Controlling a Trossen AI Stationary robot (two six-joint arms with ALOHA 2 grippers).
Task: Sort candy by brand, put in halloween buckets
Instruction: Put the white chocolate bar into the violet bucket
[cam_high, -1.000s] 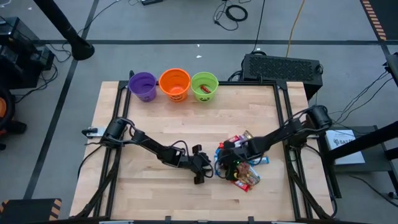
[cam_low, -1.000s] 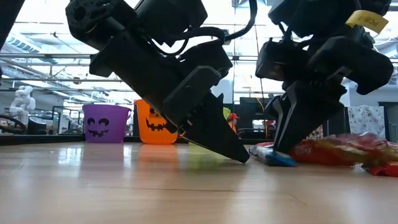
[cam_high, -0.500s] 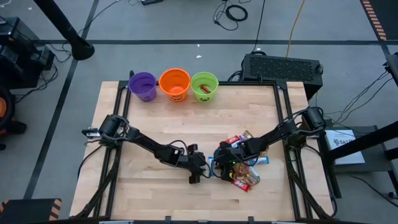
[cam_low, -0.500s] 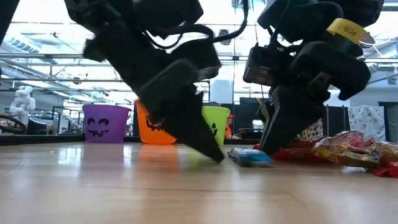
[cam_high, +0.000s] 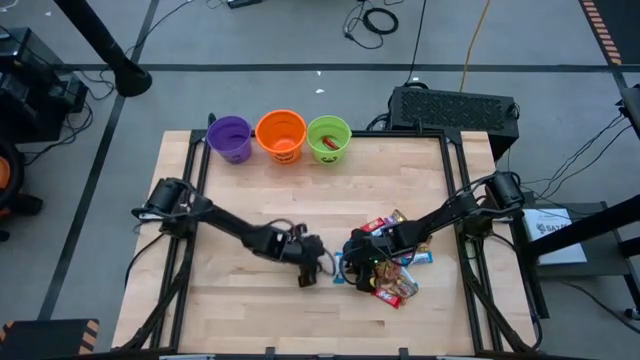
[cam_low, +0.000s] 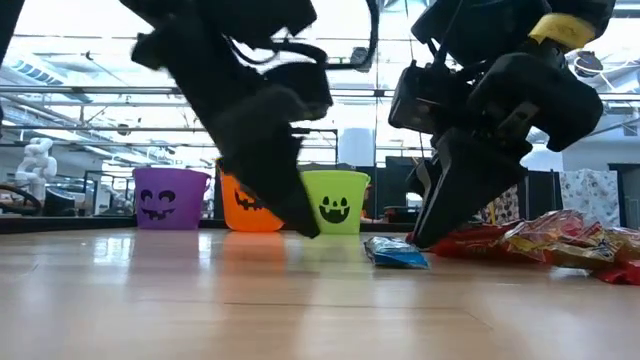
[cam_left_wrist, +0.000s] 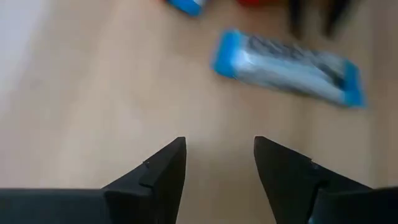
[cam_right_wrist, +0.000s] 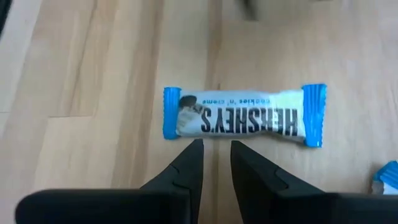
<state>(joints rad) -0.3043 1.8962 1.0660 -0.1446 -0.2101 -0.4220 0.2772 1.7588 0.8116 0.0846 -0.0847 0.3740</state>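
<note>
Wooden table (cam_high: 260, 190) | buckets (cam_high: 282, 136) upper left, awaiting sorting | blue candy bar (cam_right_wrist: 244, 119) centre, apart from pile (cam_high: 395, 275) | left gripper (cam_high: 308, 272) half open, empty, beside it | right gripper (cam_high: 352, 268) narrow gap, apparently empty, hovering over bar

Three round buckets stand upright in a row at the desk's far edge: purple bucket (cam_high: 230, 138), orange bucket (cam_high: 281, 135), green bucket (cam_high: 329, 138), each touching the next. The green bucket holds a red item. The candy pile (cam_high: 392, 262) lies well apart from the buckets. One blue-and-white bar (cam_right_wrist: 244, 117) lies flat beside the pile.
</note>
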